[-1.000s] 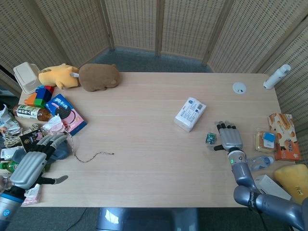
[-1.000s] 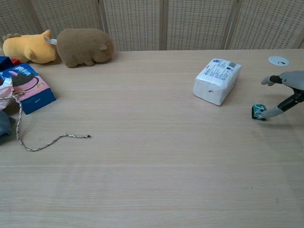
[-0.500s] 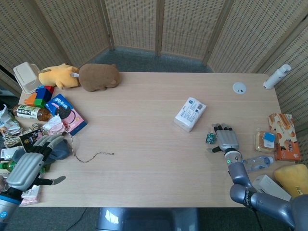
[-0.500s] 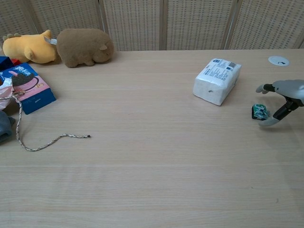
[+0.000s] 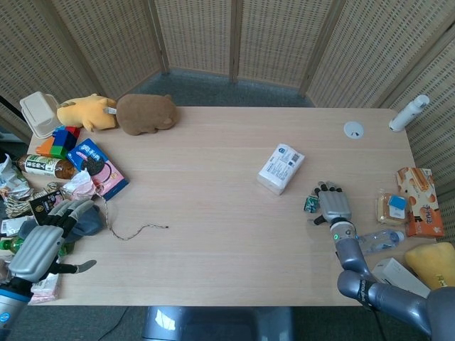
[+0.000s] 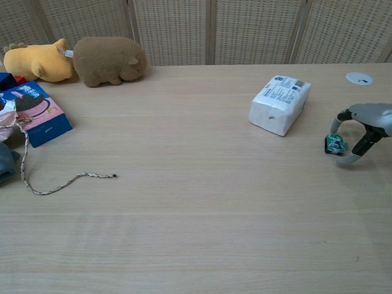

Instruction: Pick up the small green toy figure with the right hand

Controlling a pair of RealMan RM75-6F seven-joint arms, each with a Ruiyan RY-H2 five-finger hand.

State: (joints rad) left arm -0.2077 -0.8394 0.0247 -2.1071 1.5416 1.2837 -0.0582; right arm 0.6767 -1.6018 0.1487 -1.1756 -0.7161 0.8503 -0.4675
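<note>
One small green toy figure [image 6: 334,144] stood on the table [image 6: 196,202], beside the white packet [image 6: 279,104]. The right hand [image 6: 361,125] curved around it, fingers apart, not yet gripping. It should probably close slowly so the toy does not slide away.

A test room: woven screens [image 5: 270,39] stand around a wooden table [image 5: 213,213] with toys and snacks.
</note>
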